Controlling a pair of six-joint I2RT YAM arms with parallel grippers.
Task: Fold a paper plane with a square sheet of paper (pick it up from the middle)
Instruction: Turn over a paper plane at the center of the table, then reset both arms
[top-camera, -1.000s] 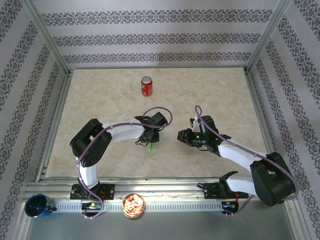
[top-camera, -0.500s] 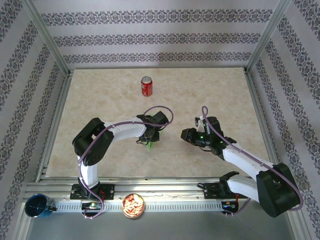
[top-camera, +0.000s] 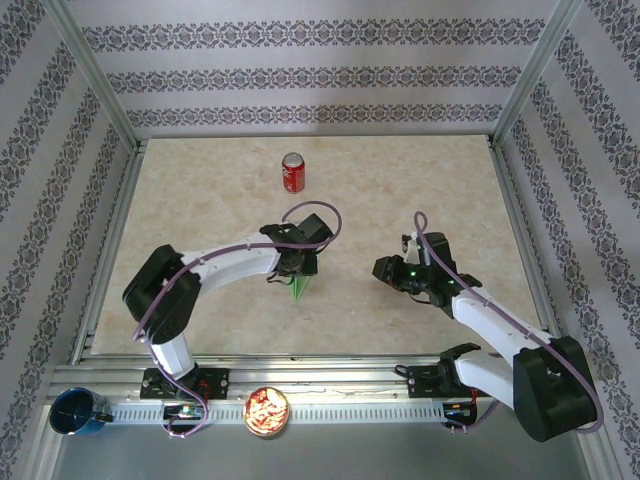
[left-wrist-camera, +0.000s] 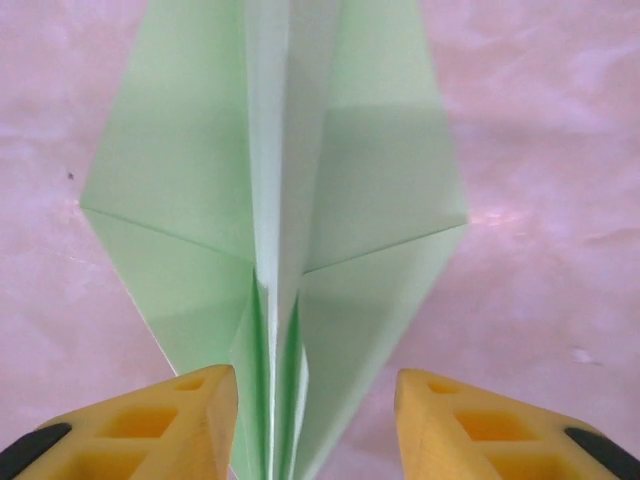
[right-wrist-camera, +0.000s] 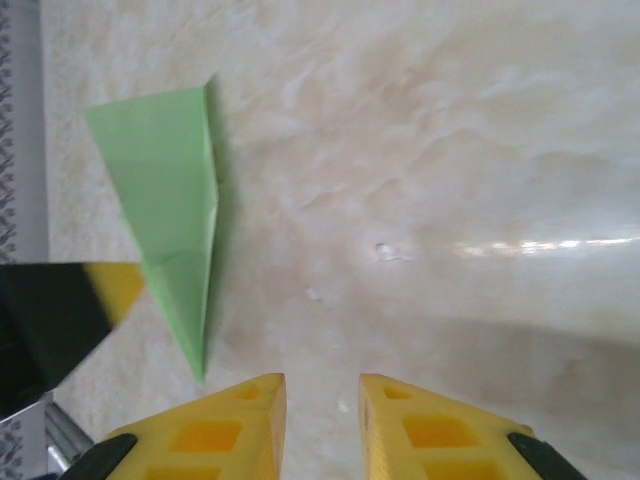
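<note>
Both claws hold nothing: left claw released astride the light-green folded paper dart, right claw at three o'clock, narrowly parted. Best lift straight, sparing creases.

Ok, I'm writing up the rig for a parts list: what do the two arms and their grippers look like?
The left arm and right arm have white links with black joint housings; a purple cable loops along each. A green light glows at the right wrist. The left gripper and right gripper have yellow wedge fingers with moulded hollows and black bases.
</note>
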